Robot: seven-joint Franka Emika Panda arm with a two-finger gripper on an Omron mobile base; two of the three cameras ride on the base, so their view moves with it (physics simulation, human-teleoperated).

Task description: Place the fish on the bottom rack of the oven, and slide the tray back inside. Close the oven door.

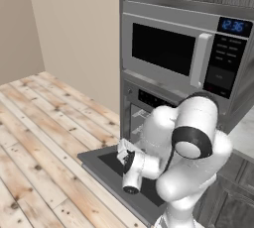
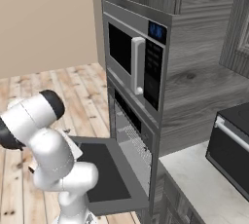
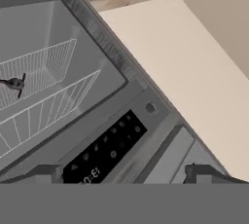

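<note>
Here the gripper (image 3: pixel 121 172) stands wide, its two dark tips rising at the bottom of the hand view with nothing between them. Just above the tips, lower centre of that frame, runs the black control strip (image 3: pixel 104 152) of the oven (image 3: pixel 92 77), so the hand is rolled and looks into the cavity at a slant.

Further out, at the left edge of the hand view, the fish (image 3: pixel 14 84) lies small and dark on a silver wire shelf, which I take to be the bottom rack (image 3: pixel 41 69); a second wire shelf (image 3: pixel 48 108) shows beside it. Which is truly the lower one is hard to tell with the view rolled.

In the left base view the oven door (image 1: pixel 101 165) hangs open and flat at lower centre, with the arm's wrist over it; the microwave (image 1: pixel 173 53) sits above.

The fish seems placed already, so the step in hand is likely seating the rack and shutting the door. To do it well, press squarely on the rack's front edge so it slides straight, clear the hand from the cavity, then lift the door from beneath near its middle so it does not twist.
</note>
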